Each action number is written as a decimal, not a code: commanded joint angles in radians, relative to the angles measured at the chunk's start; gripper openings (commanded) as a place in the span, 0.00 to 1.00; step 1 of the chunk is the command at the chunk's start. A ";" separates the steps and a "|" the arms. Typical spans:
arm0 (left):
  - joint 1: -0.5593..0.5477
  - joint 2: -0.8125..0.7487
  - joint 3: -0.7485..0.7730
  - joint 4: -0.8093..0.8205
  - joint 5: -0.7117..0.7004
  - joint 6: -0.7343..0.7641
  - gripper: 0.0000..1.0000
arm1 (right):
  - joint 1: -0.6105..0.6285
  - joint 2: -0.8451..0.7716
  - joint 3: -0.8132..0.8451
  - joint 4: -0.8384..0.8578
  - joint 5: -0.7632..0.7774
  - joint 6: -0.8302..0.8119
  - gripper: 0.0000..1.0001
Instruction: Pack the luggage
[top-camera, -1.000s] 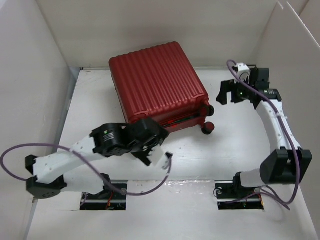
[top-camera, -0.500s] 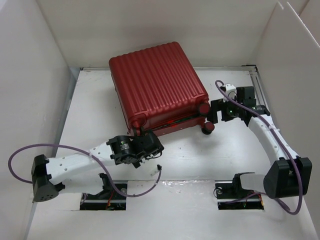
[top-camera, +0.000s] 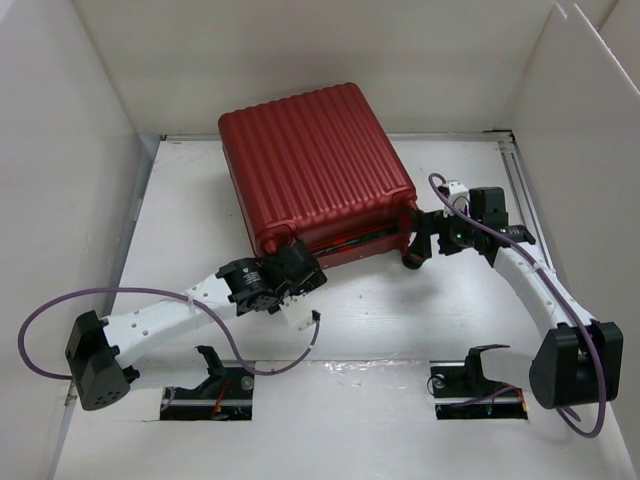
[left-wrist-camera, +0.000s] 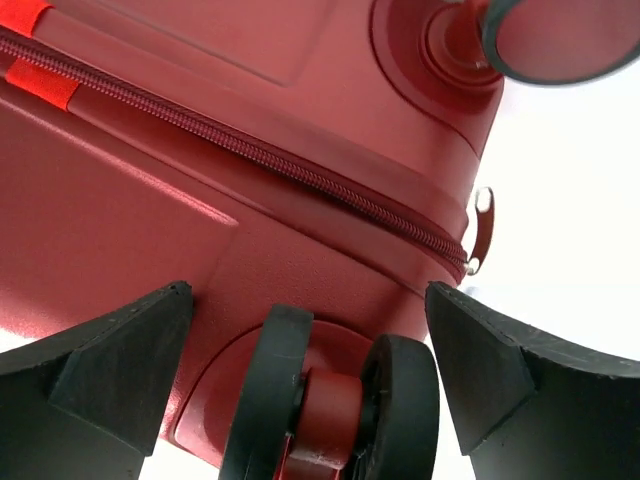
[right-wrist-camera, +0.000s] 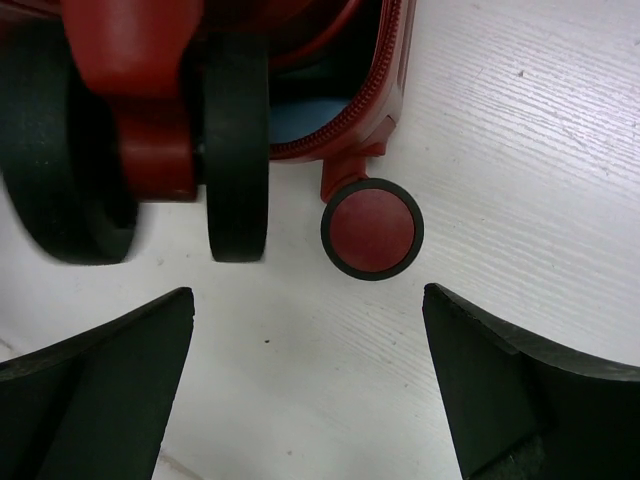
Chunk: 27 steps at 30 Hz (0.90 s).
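The luggage (top-camera: 315, 165) lies flat on the bench (top-camera: 370, 320), pushed toward the far edge and a little left of the middle. Its ribbed dark-red shell faces up. It sits turned at an angle, with its wheeled end facing the near edge and slightly to the right.

My left fingers (left-wrist-camera: 110, 370) are spread wide at the near-left corner of the case. A black double wheel (left-wrist-camera: 330, 400) with a red hub stands between them, with a gap on each side, so I am gripping nothing. Just above that wheel, the zipper (left-wrist-camera: 300, 175) runs slantwise across the shell and looks done up along this stretch. It ends at a small red pull tab (left-wrist-camera: 482, 225) hanging at the corner. A second wheel (left-wrist-camera: 560, 40) shows at the top right of my left wrist view.

My right fingers (right-wrist-camera: 100, 380) are also wide apart and hold nothing, with only bare white bench between them. They point at the near-right corner of the case. Just beyond the tips are another black double wheel (right-wrist-camera: 235, 150) and a single wheel with a red face (right-wrist-camera: 372, 228) resting on the bench. Here the two halves of the shell stand slightly apart. A strip of pale blue lining (right-wrist-camera: 310, 115) shows in the gap beside the zipper teeth.

A purple cable (top-camera: 60, 310) loops out from my left arm near the near-left corner of the bench.
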 joint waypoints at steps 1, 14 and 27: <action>0.050 -0.015 0.048 -0.032 -0.149 0.056 0.97 | -0.007 -0.004 0.005 0.064 -0.026 0.010 1.00; 0.050 0.068 0.258 -0.054 -0.053 -0.241 0.00 | -0.027 0.036 0.016 0.076 -0.048 0.000 1.00; -0.018 0.304 0.553 -0.276 0.360 -0.795 0.00 | -0.246 0.050 -0.181 0.345 -0.062 0.237 1.00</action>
